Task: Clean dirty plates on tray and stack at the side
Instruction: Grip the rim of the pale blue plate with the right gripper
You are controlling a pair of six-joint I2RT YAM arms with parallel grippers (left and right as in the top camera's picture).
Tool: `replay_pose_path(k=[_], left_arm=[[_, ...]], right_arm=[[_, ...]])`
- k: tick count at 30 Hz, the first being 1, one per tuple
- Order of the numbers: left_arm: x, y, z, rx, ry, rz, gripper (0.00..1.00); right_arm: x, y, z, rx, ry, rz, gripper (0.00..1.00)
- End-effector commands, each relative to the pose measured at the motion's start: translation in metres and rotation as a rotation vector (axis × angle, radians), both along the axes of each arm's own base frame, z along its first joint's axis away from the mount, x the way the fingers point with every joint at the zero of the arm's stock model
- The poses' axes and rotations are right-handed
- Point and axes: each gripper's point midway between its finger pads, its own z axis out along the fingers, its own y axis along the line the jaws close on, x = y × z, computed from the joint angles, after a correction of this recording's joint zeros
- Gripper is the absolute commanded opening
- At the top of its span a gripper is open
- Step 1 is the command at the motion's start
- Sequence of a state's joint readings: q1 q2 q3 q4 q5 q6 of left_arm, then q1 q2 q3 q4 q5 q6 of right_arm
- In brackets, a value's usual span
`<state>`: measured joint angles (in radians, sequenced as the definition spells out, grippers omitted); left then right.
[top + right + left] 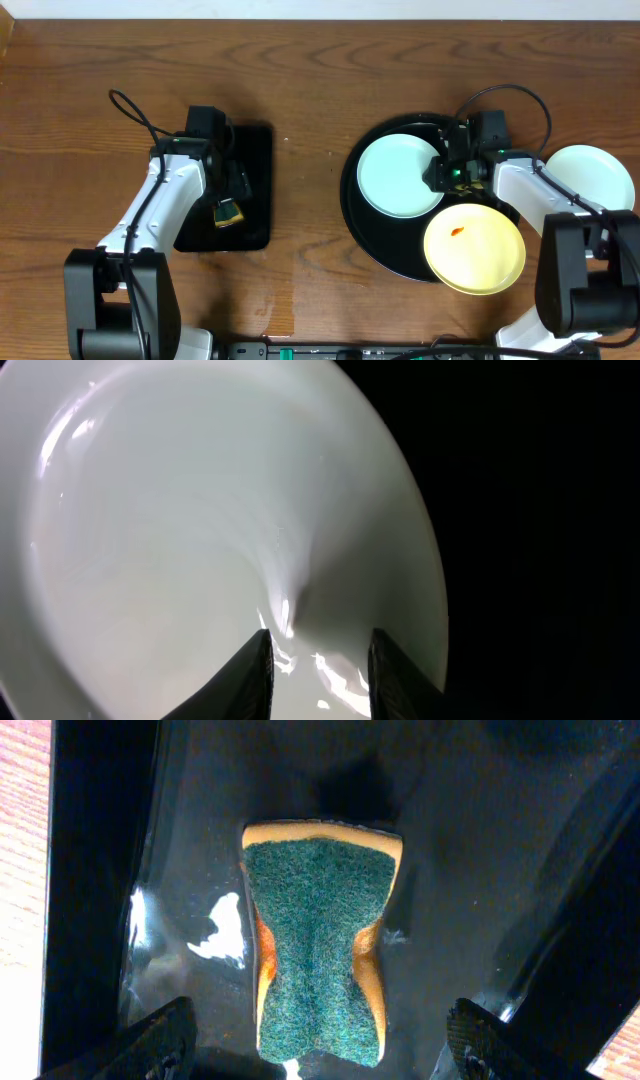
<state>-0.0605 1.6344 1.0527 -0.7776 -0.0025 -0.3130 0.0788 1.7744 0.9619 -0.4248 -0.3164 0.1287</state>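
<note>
Round tray [385, 240]: carries two of the three plates. The pale blue plate [400, 175] lies at its 10 o'clock; the pale yellow plate [474, 248] lies at 5 o'clock and overhangs the rim, with an orange smear [457, 231] on its face. The second pale blue plate [590, 178] rests on the table [300, 80], off the tray toward 3 o'clock.

Right gripper [447, 172]: stands at the 3 o'clock edge of the blue plate on the tray. In the wrist view its fingers [255, 675] sit narrow with glossy plate surface showing between them; whether they clamp the plate cannot be told. No smear can be made out on that plate.

Left gripper [228, 205]: poised over the sponge [320, 950], which lies green side up on the rectangular tray [480, 840] beside a white fleck. The fingers [160, 1040] are spread wide, one on each side of the sponge and apart from it.

Assessment: the plates appear rigid, shallow and light, with a gloss that suggests a slippery surface, more so when wet; breakage on a drop is possible, material unconfirmed. The best hold is judged to be a pinch across the raised lip at an exposed edge; the yellow plate's overhanging side offers this readily. The sponge looks soft and compressible, and is best taken across its narrow waist.
</note>
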Motion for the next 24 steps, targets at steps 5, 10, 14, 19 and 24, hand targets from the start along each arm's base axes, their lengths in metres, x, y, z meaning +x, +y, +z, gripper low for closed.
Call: replay_pose_path(k=[5,10,14,19,24], left_arm=[[-0.002,0.002,-0.003,0.006,0.012,0.0,0.82],[-0.002,0.002,-0.003,0.006,0.012,0.0,0.82],[-0.002,0.002,-0.003,0.006,0.012,0.0,0.82],[-0.002,0.002,-0.003,0.006,0.012,0.0,0.82],[-0.002,0.002,-0.003,0.006,0.012,0.0,0.82]], right_arm=[[0.001,-0.026,0.034,-0.039,-0.058,-0.053,0.31],[-0.01,-0.038,0.014,-0.088,0.016,-0.076,0.31],[-0.015,-0.03,-0.003,-0.046,0.069,-0.061,0.3],[-0.015,-0.023,-0.016,-0.01,0.096,-0.055,0.16],[0.003,-0.036,-0.012,-0.067,0.044,-0.135,0.01]])
